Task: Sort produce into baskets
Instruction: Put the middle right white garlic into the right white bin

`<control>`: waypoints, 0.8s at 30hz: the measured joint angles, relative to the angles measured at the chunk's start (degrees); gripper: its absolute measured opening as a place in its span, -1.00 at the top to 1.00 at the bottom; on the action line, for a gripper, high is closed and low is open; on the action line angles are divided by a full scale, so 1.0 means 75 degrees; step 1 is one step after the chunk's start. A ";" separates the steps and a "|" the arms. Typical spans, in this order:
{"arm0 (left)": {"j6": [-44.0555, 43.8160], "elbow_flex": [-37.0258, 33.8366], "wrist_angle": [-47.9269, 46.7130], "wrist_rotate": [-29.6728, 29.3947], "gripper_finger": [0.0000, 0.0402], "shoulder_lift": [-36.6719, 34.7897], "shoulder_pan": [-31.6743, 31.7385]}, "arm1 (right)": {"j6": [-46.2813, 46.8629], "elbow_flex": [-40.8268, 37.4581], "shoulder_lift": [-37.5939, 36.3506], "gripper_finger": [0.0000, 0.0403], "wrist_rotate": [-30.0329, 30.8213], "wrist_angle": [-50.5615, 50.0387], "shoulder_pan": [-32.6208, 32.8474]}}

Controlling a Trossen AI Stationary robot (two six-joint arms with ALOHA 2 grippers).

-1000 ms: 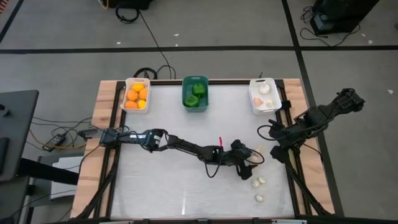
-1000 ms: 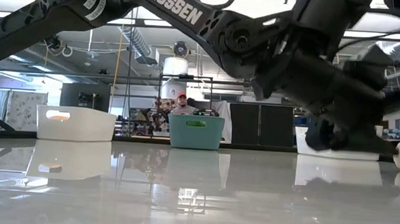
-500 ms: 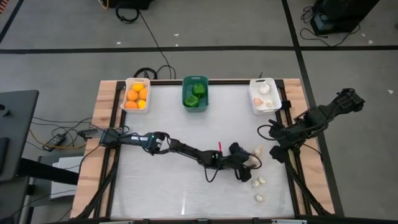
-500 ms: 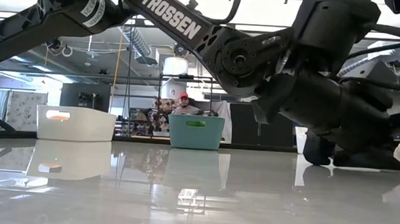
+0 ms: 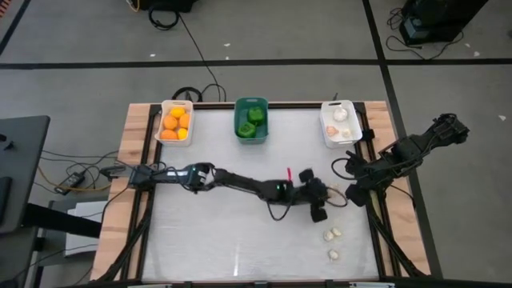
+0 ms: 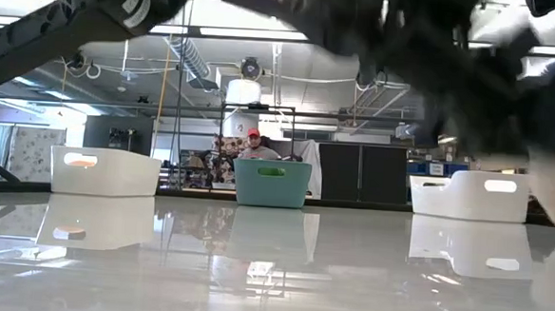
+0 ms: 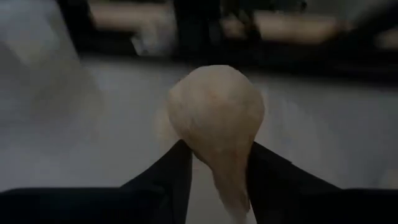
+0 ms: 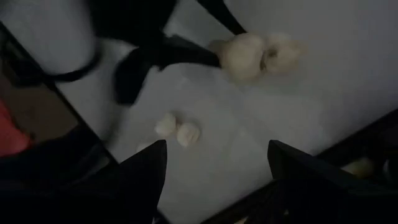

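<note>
My left gripper [image 5: 323, 198] reaches across to the table's right part and is shut on a pale garlic bulb [image 7: 214, 121]. In the right wrist view a second pale bulb [image 8: 283, 48] shows right beside the held one [image 8: 244, 56]. Other bulbs [image 5: 331, 234] lie on the table nearer the front. My right gripper [image 8: 214, 171] hangs open at the right edge, above and beside them. At the far edge stand three baskets: a white one with orange fruit [image 5: 175, 122], a teal one with green peppers [image 5: 251, 118], and a white one with garlic [image 5: 339, 122]. My left gripper pinches the garlic bulb's narrow lower part [image 7: 227, 177] between its two fingers [image 7: 165, 180], and the bulb's round body stands out beyond the fingertips. The fingers come at it from the table's left. The bulb is clear of the table.
The wooden table frame [image 5: 132, 152] runs along the left and right sides. Cables lie on the floor to the left. Bare white tabletop [image 5: 208, 240] spreads across the near left. In the low view a person [image 6: 251, 145] shows far behind the teal basket [image 6: 271, 182].
My left gripper has shut on the garlic bulb and has moved toward the table's far edge. In the low view it has risen from table height and now shows as a blur, uncovering the white basket on the right.
</note>
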 joint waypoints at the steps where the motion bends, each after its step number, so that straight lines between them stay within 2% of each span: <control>1: 0.0130 0.0160 -0.0252 -0.0033 0.32 -0.0169 0.0051 | 0.0027 0.0000 -0.0050 -0.43 0.0125 0.0001 -0.0006; 5: 0.0696 0.0108 -0.0550 0.0194 0.32 -0.0897 0.0273 | 0.0045 0.0003 -0.0318 -0.43 0.0764 0.0006 -0.0006; 13: 0.1290 0.0096 -0.2101 0.2422 0.32 -0.2058 0.0874 | 0.0435 0.0009 -0.1249 -0.43 0.2381 0.0355 -0.0006; 19: 0.1607 0.0076 -0.2543 0.3541 0.32 -0.2427 0.1270 | 0.0394 0.0009 -0.1717 -0.43 0.3369 0.1181 -0.0009; 24: 0.1691 0.0080 -0.2522 0.4404 0.32 -0.2484 0.1488 | 0.0317 0.0009 -0.1712 -0.43 0.3818 0.1655 -0.0017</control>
